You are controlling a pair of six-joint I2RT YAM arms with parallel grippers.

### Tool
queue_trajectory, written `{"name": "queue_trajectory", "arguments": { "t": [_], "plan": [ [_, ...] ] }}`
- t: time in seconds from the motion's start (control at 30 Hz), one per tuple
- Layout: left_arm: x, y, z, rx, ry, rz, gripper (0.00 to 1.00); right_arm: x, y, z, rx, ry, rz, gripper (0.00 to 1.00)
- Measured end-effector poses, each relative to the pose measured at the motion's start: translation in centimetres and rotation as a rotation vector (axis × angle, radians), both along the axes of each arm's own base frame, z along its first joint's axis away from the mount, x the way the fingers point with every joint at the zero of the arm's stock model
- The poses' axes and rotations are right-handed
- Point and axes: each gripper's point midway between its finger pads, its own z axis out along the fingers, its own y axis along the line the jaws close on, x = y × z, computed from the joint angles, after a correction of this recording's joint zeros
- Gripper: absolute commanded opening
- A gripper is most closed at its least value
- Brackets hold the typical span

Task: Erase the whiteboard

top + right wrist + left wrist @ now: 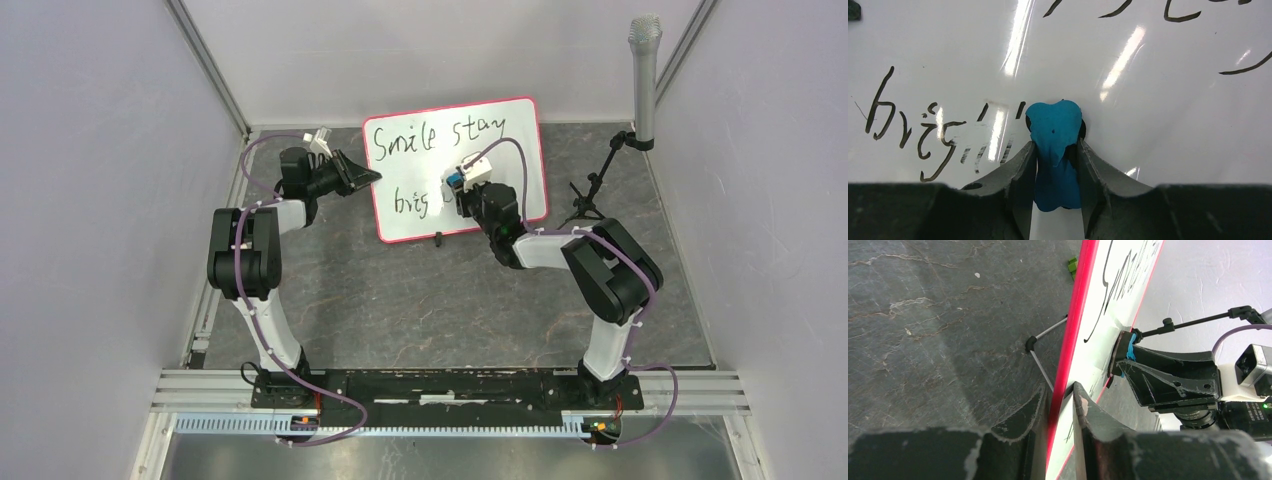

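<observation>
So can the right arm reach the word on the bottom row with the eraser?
Probably yes. The right pincer holds the blue eraser on the whiteboard just right of that word, with only smeared board between. The left pincer clamps the board's edge, beyond it.

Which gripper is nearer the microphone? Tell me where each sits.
Right. The right gripper holds the blue eraser against the whiteboard, left of the microphone; the left gripper clamps the board's far left edge, farther away.

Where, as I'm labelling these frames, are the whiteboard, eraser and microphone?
whiteboard (pixel 400 180): top view, bare white face.
eraser (pixel 1054 125): right wrist view, blue back.
microphone (pixel 645 90): top view, grey handle.
</observation>
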Motion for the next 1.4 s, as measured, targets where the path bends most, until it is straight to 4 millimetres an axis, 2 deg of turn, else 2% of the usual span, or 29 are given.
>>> {"name": "queue_trajectory", "arguments": {
  "t": [0.2,0.3,0.4,0.63,0.73,0.9,1.0,1.27,1.4],
  "plan": [
    [-0.1,-0.1,0.0,-0.001,0.000,-0.004,0.34,0.2,-0.1,-0.6,-0.011,0.000,-0.012,0.36],
    [0.0,-0.1,0.0,0.000,0.002,0.000,0.36,0.2,-0.1,-0.6,-0.016,-0.001,-0.015,0.30],
    [0.0,-0.1,-0.1,0.001,0.002,0.000,0.30,0.1,-0.1,-0.7,-0.025,-0.002,-0.017,0.19],
    [0.2,0.0,-0.1,0.014,-0.008,0.008,0.15,0.1,0.8,-0.5,-0.036,-0.025,-0.033,0.01],
    [0.2,0.0,-0.2,0.032,-0.019,0.009,0.10,-0.3,2.6,-0.6,-0.036,-0.030,-0.011,0.00],
    [0.1,0.0,-0.2,0.075,-0.036,0.014,0.03,-1.9,8.0,-0.9,-0.040,-0.028,0.075,0.00],
    [-0.1,0.0,-0.2,0.096,-0.044,0.012,0.02,-2.9,9.4,-1.7,-0.054,-0.007,0.103,0.00],
    [0.1,0.0,-0.4,0.128,-0.049,0.023,0.02,-2.2,8.5,-1.6,-0.069,0.015,0.080,0.00],
    [0.2,0.1,-0.5,0.136,-0.044,0.029,0.02,-0.4,5.2,-0.7,-0.065,0.012,0.011,0.00]
  ]
}}
